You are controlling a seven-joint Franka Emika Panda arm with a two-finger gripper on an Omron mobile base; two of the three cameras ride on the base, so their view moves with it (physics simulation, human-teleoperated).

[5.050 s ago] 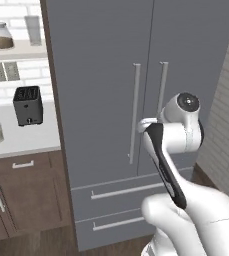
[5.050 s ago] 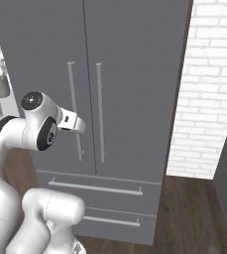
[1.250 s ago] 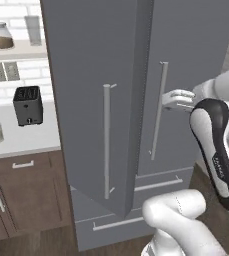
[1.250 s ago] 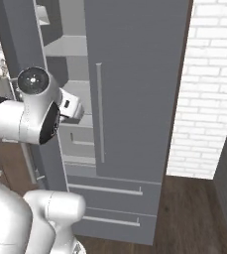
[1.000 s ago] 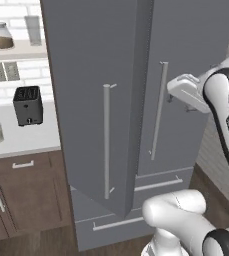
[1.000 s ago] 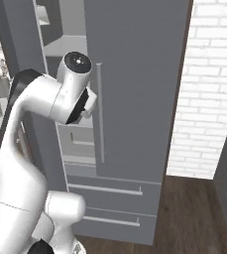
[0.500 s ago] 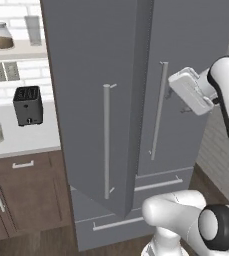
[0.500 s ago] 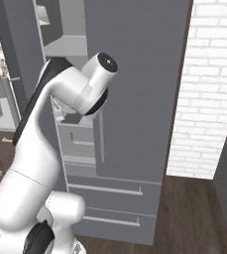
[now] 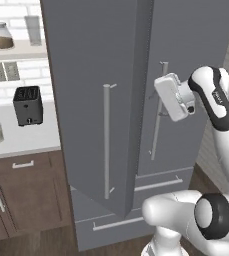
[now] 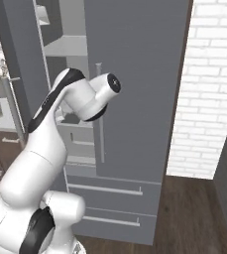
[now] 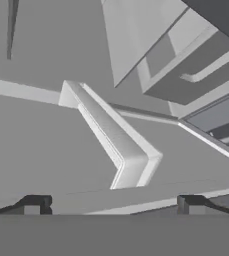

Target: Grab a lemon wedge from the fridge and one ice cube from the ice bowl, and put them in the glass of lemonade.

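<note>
Pincer is held spread and empty at frame centre by the fridge, where the right handle could be clipped.

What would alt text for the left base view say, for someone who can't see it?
A tall grey fridge stands with its left door swung partly open, while the white robot arm's open gripper sits beside the right door's handle. To the left, a counter holds a black toaster.
</note>
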